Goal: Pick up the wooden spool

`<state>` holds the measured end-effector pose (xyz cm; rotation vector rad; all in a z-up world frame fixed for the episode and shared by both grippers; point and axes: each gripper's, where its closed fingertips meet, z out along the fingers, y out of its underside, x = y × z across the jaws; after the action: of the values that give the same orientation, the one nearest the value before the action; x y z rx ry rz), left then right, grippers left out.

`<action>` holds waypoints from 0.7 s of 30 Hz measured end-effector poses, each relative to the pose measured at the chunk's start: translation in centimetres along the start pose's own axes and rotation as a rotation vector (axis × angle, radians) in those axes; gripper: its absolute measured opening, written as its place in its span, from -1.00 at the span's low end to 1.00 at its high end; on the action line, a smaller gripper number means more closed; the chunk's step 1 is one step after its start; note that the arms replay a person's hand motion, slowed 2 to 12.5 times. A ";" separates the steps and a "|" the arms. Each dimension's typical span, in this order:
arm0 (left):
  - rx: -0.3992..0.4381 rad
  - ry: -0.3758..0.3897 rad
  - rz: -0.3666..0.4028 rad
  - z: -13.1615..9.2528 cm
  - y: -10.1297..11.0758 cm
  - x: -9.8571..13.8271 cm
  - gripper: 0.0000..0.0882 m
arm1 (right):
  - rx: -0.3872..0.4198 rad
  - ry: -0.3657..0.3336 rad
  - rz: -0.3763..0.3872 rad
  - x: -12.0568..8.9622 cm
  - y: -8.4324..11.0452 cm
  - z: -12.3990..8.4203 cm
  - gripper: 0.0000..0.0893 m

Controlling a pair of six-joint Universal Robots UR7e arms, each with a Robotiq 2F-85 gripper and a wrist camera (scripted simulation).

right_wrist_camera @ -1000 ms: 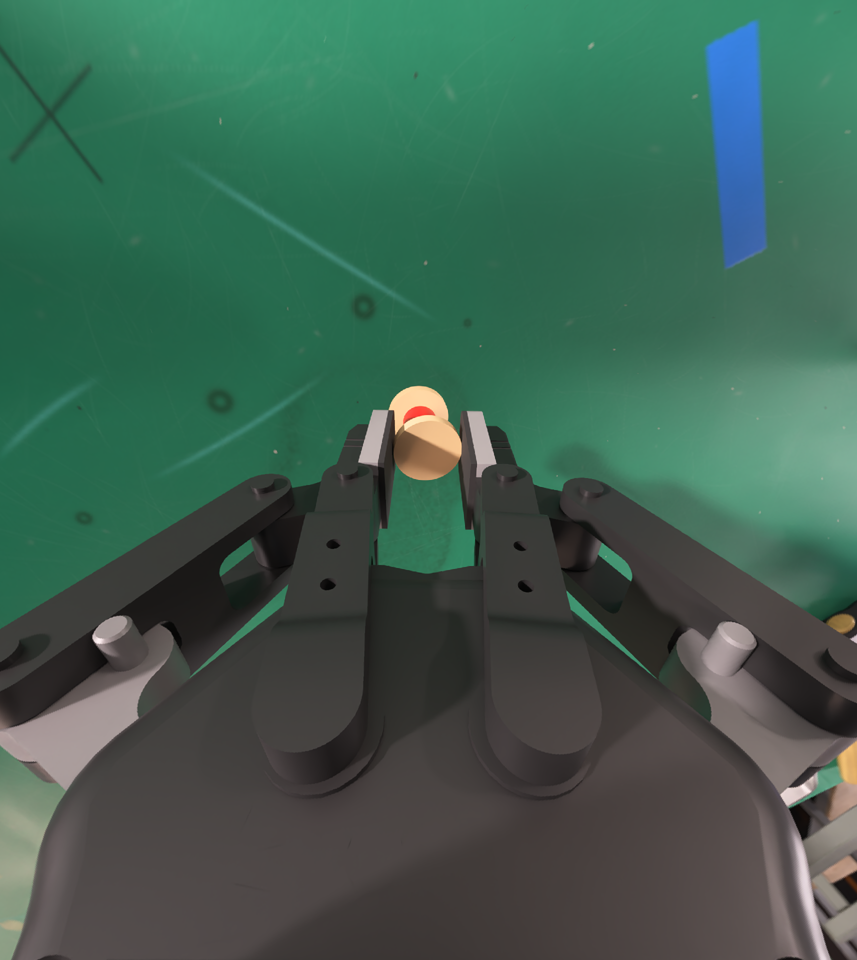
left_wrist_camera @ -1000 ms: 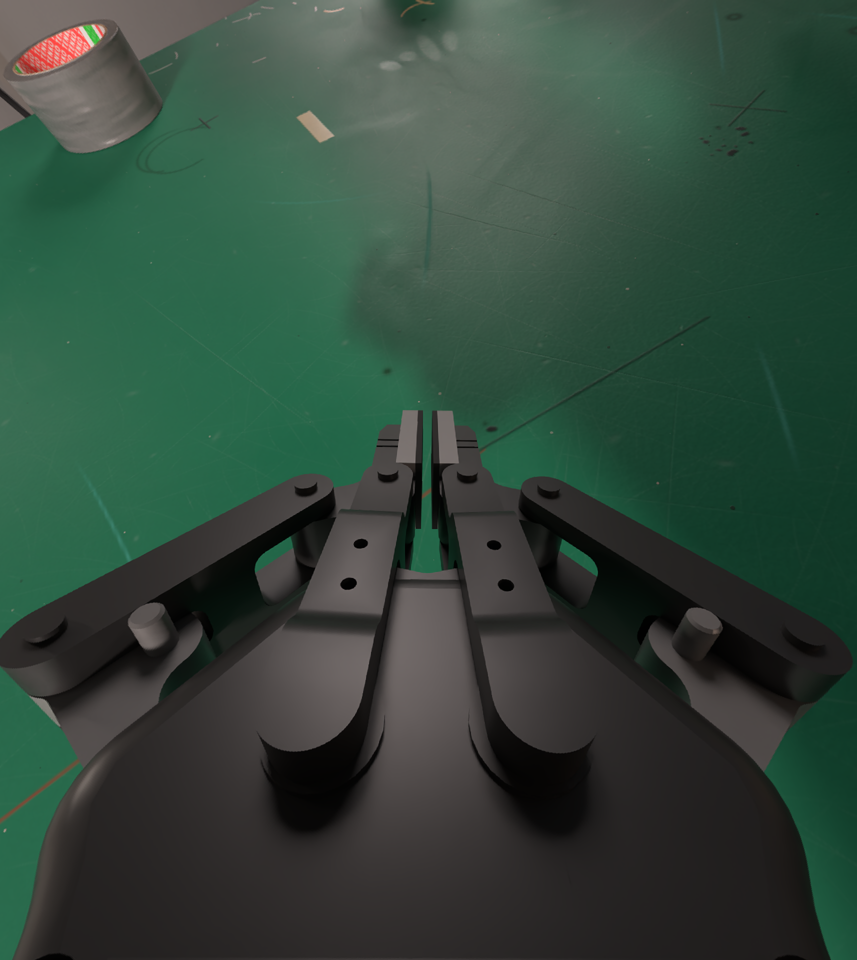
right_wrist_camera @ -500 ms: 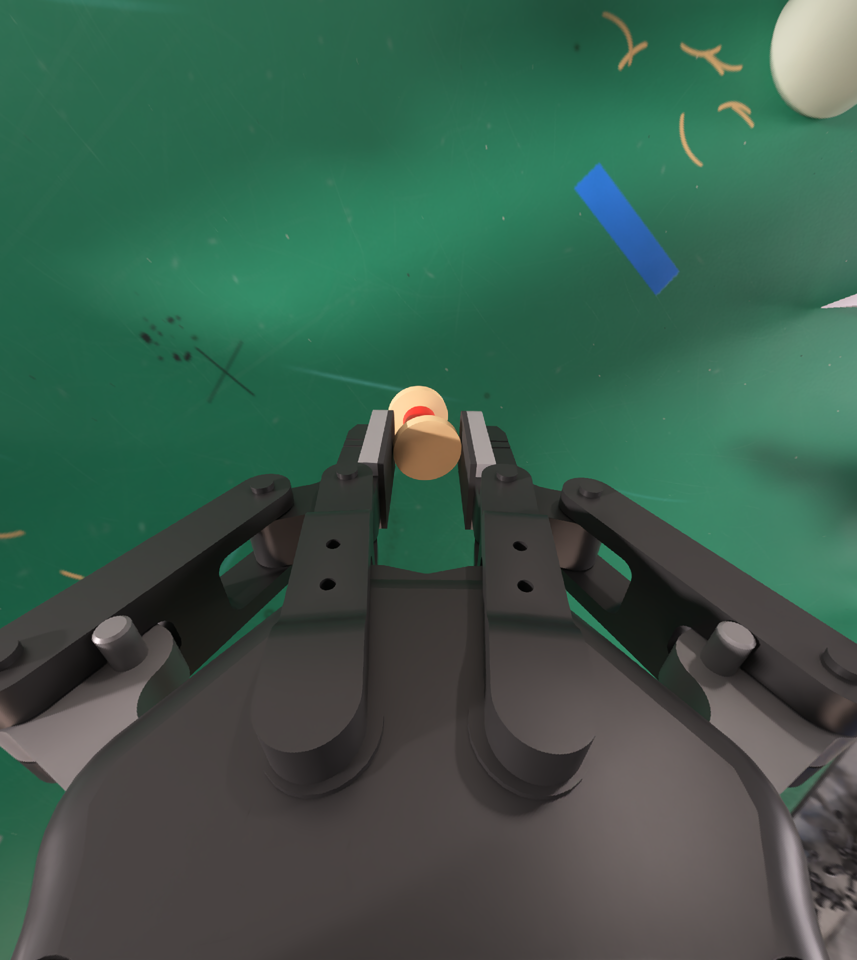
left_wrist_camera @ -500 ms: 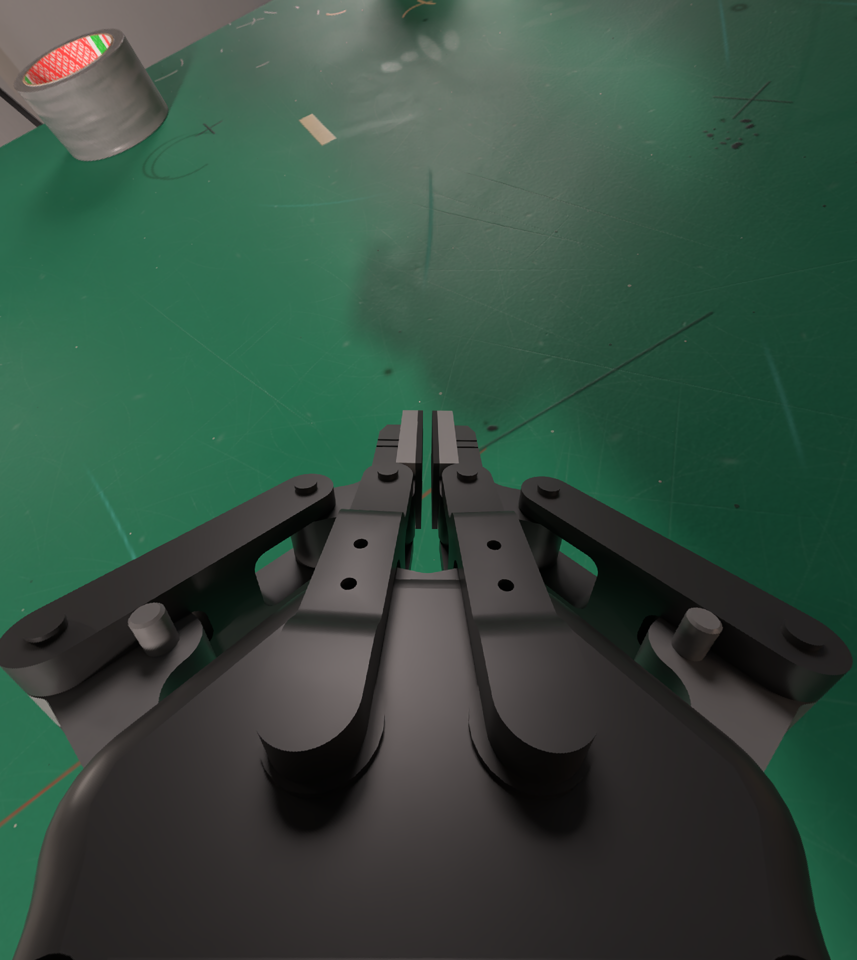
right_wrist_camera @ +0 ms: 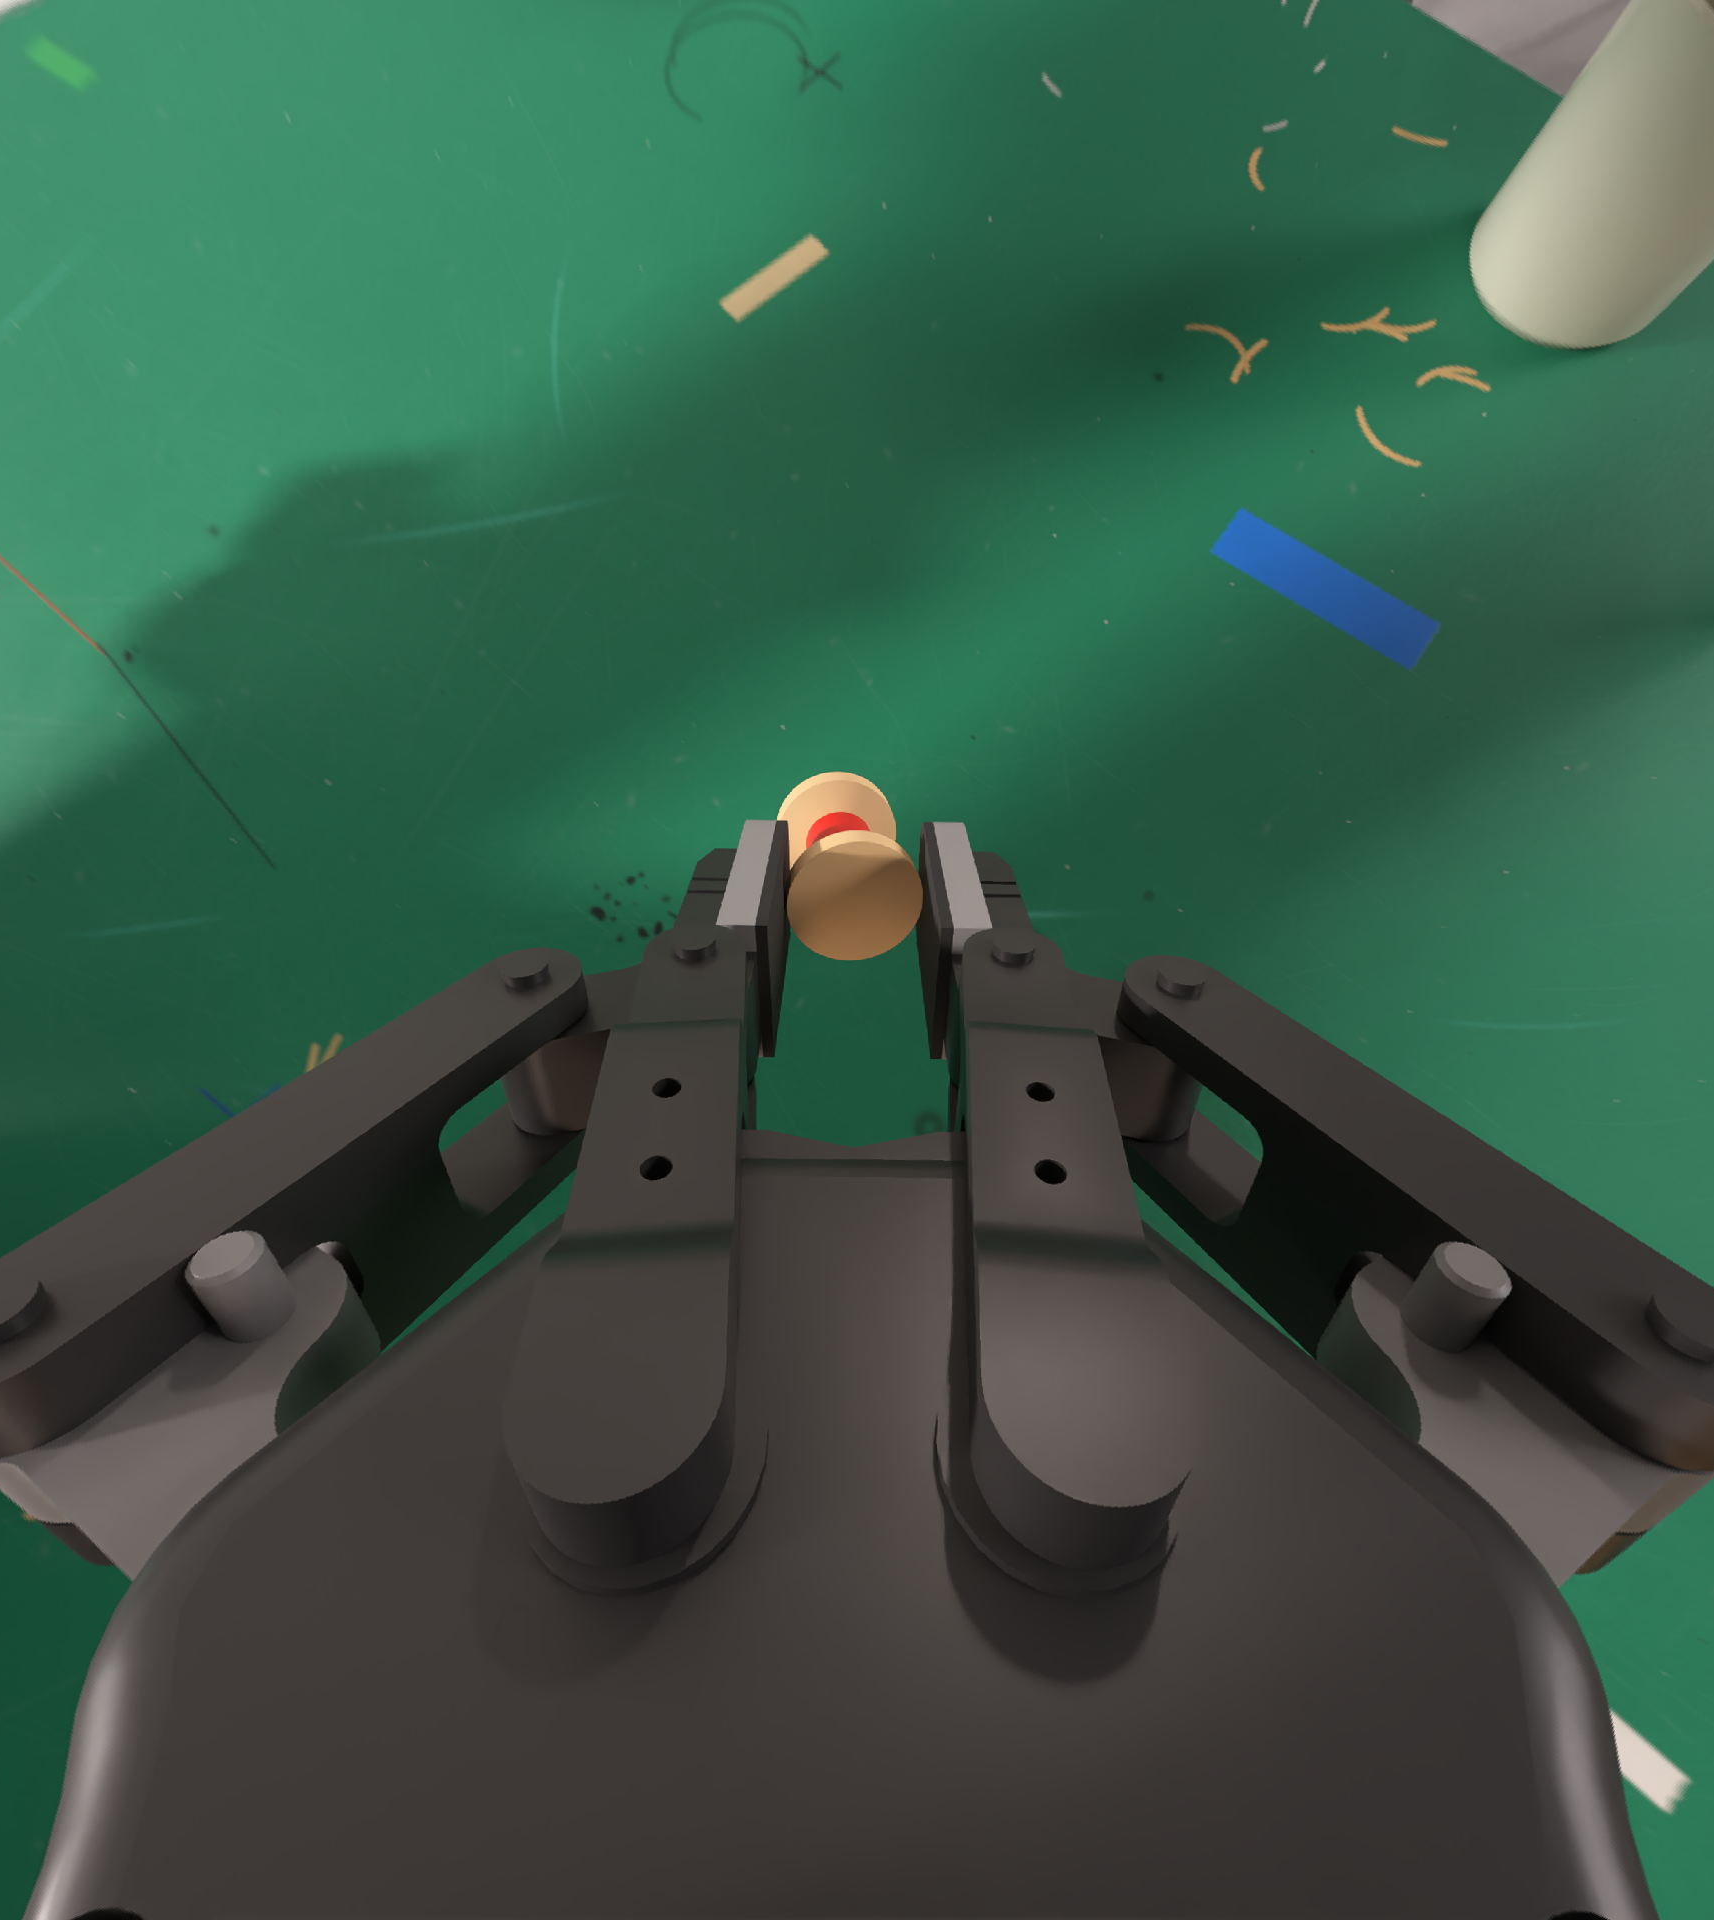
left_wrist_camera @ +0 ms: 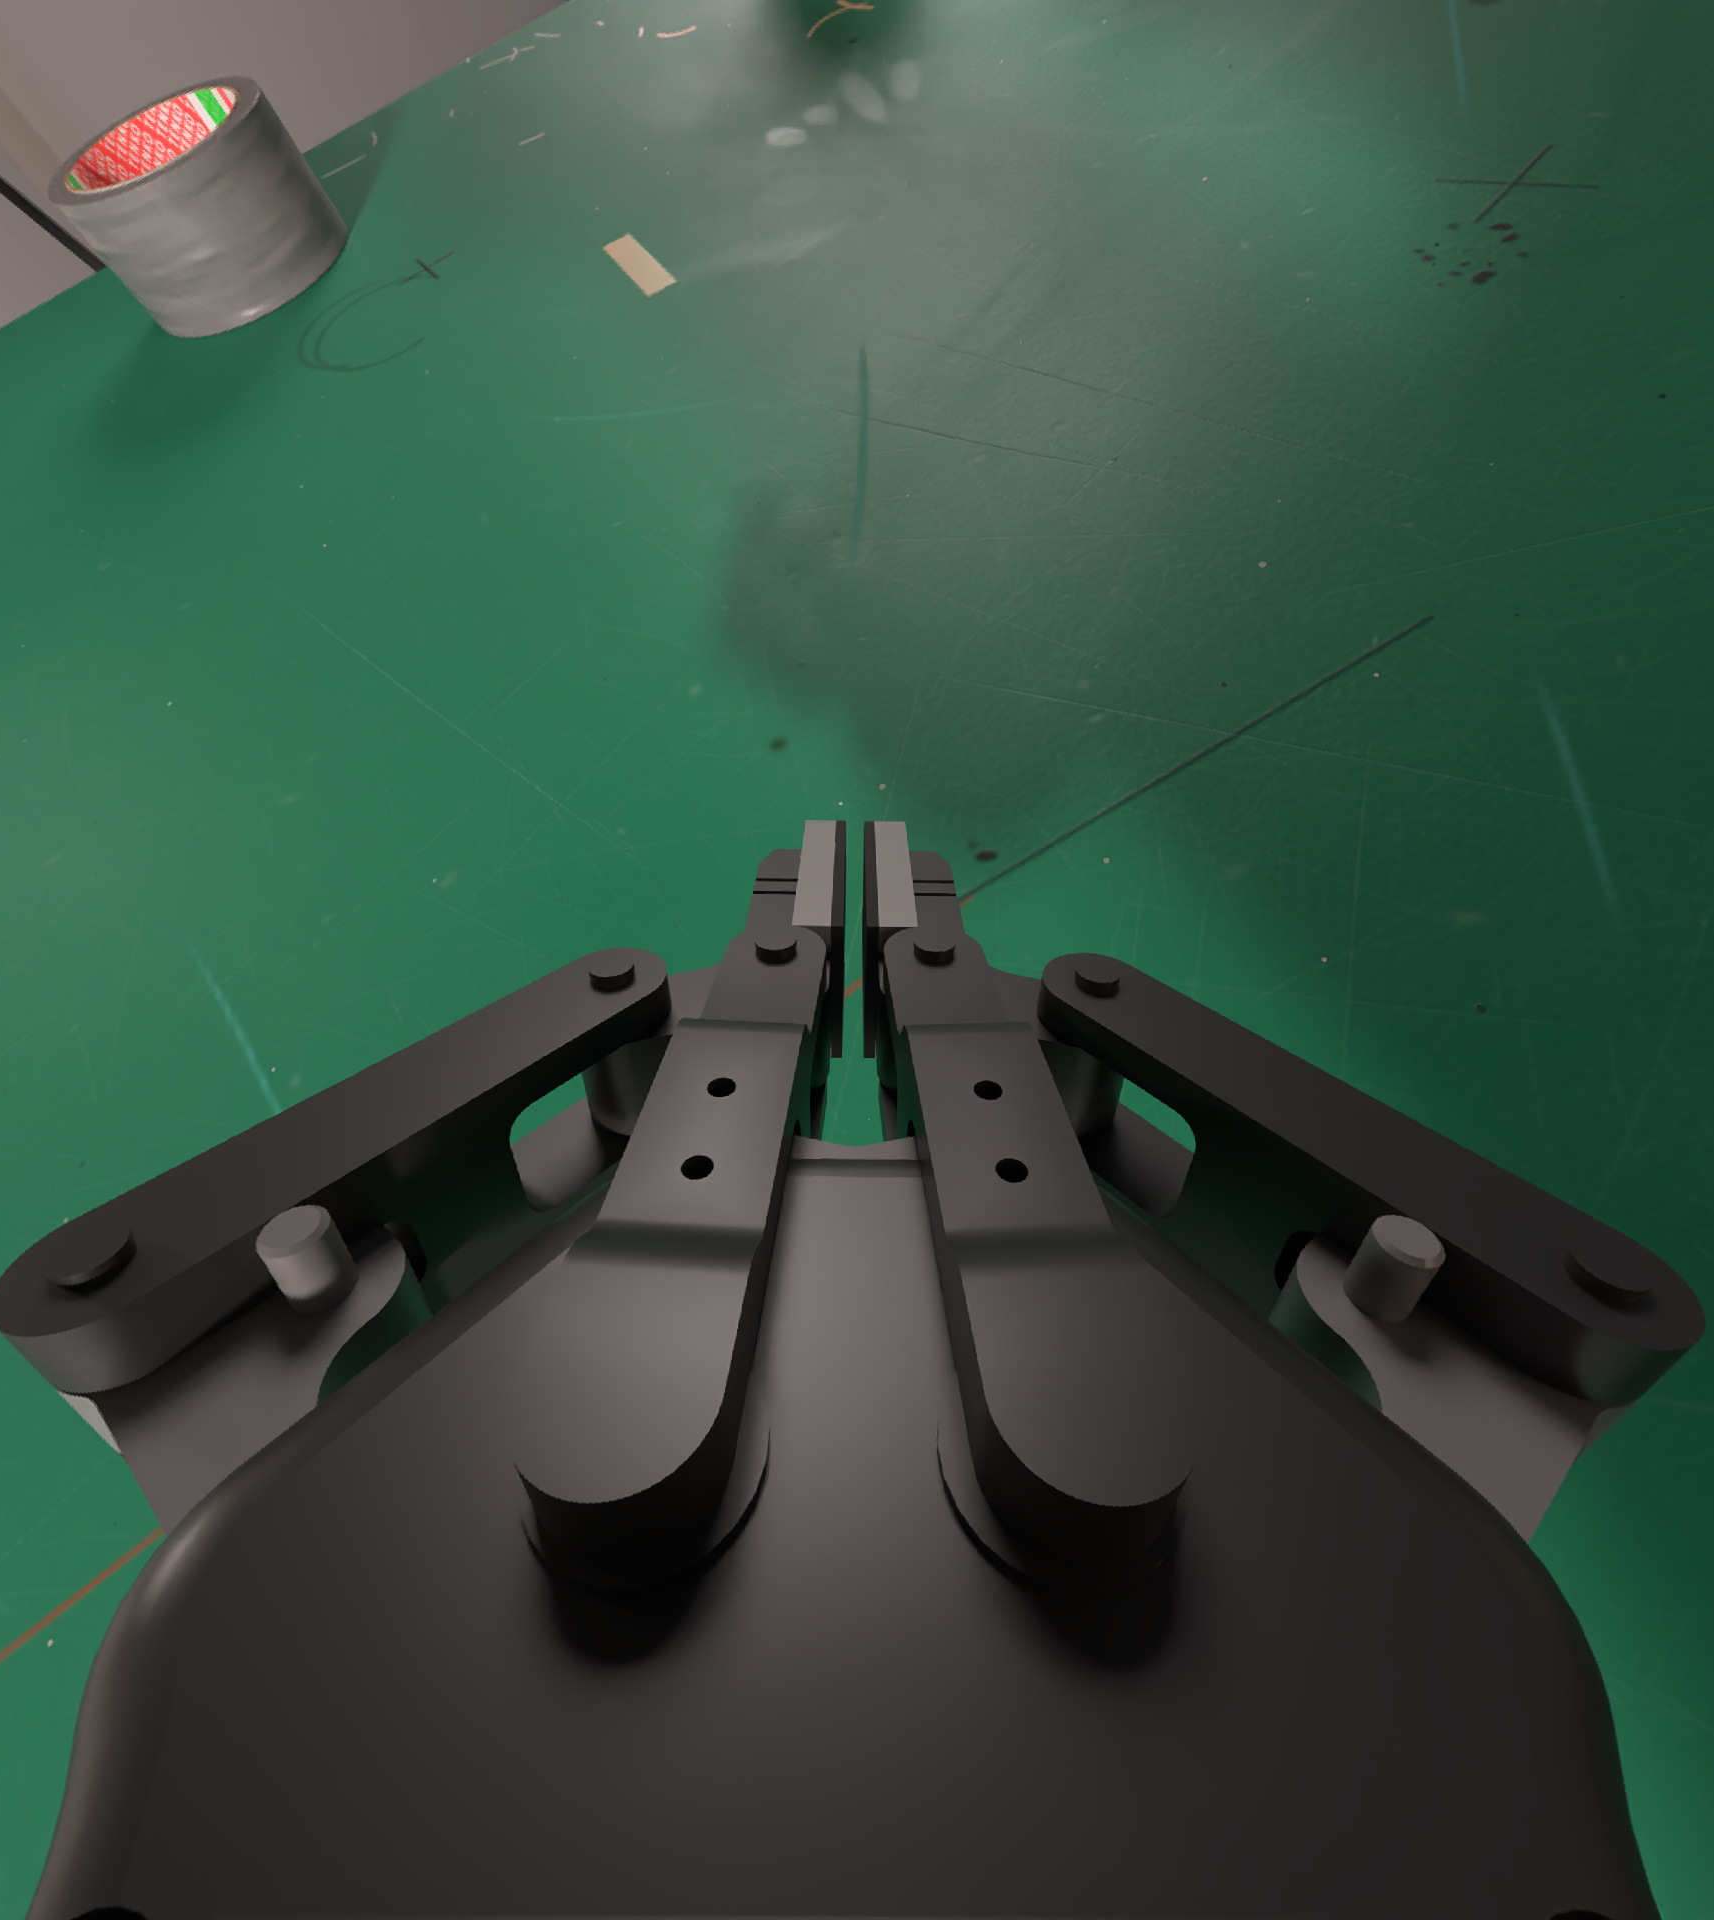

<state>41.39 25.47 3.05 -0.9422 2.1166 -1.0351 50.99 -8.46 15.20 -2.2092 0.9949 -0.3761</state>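
Observation:
In the right wrist view the wooden spool (right_wrist_camera: pixel 851 894), tan with a red core, sits between my right gripper's fingertips. My right gripper (right_wrist_camera: pixel 853 873) is shut on it and holds it above the green mat (right_wrist_camera: pixel 417 623). In the left wrist view my left gripper (left_wrist_camera: pixel 854 868) is shut and empty, its pads nearly touching, above the green mat (left_wrist_camera: pixel 417 675). The spool does not show in the left wrist view.
A grey tape roll (left_wrist_camera: pixel 198 208) stands at the mat's far left corner near the table edge. A cream cylinder (right_wrist_camera: pixel 1642 197) stands at the far right. A blue strip (right_wrist_camera: pixel 1326 587), a tan strip (right_wrist_camera: pixel 773 277) and wood shavings (right_wrist_camera: pixel 1372 353) lie on the mat.
My right gripper has risen and swung with the spool in it; the mat looks farther away and the cream cylinder and blue strip have shifted. The left view has tilted slightly.

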 end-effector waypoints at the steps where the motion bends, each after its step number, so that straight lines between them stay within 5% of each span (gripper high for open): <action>1: 0.000 -0.001 0.001 0.0 0.0 0.0 -0.93 | 0.017 -0.005 0.015 -0.3 -0.1 -0.1 -0.50; 21: -0.002 -0.006 0.014 0.0 0.0 0.1 -0.93 | 0.362 -0.155 0.347 -4.3 -3.1 0.3 -0.50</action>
<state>41.32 25.42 3.01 -0.9286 2.1165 -1.0219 50.00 -3.66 17.18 -1.6788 1.1035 -0.2019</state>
